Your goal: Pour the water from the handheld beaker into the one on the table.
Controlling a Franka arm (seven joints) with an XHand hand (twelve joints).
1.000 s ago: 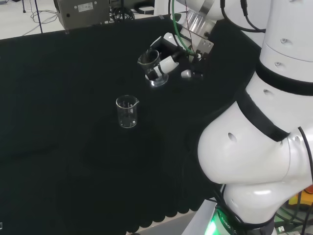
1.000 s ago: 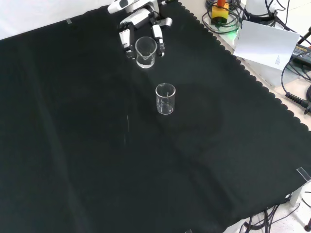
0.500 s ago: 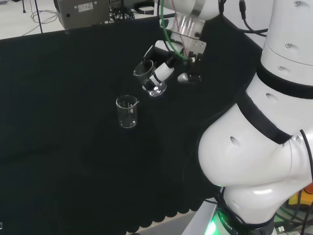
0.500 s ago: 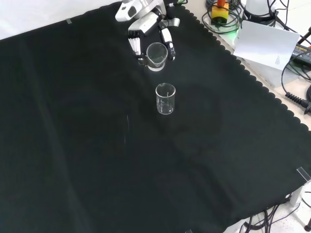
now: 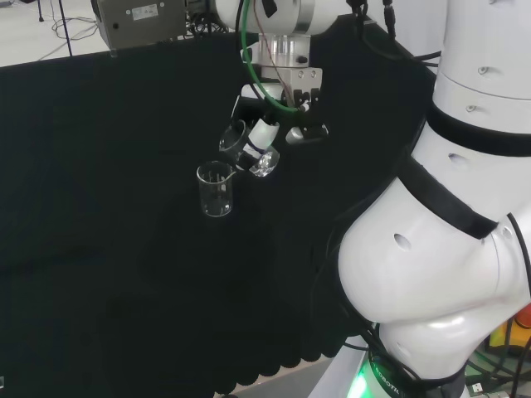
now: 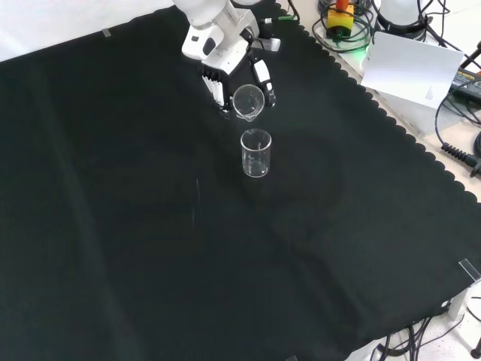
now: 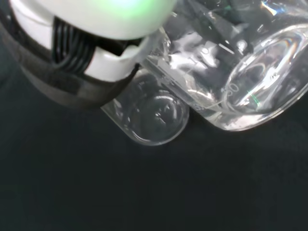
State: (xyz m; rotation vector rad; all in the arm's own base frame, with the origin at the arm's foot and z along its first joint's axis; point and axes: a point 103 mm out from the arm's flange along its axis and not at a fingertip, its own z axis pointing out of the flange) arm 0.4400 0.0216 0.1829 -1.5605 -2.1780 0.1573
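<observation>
Head view: the robot's black and white hand [image 5: 267, 131] has its fingers curled round a clear handheld beaker [image 5: 246, 152], which is tilted with its mouth turned toward the view's left and higher than its base, above the black cloth of the worktop [image 5: 108, 249]; a second clear beaker [image 5: 216, 189] stands upright on the cloth just below and to the left of the tilted one, with the arm's big white links [image 5: 448, 232] at the view's right. Front view: the hand [image 6: 225, 64] comes in from the top, fingers on either side of the handheld beaker [image 6: 248, 101], whose open mouth faces the camera and hangs just above the rim of the standing beaker [image 6: 255, 153]; the two glasses are close together but whether they touch cannot be told, and the cloth [image 6: 150, 263] spreads wide below, its scalloped edge running along the right. Wrist view: the tilted beaker [image 7: 240, 72] looms close and large, clear liquid gathered against its lower wall, with printed graduation marks on the glass; past it the standing beaker [image 7: 156, 115] is seen from above, its round mouth open, next to a blurred white and black part of the hand [image 7: 82, 53]
</observation>
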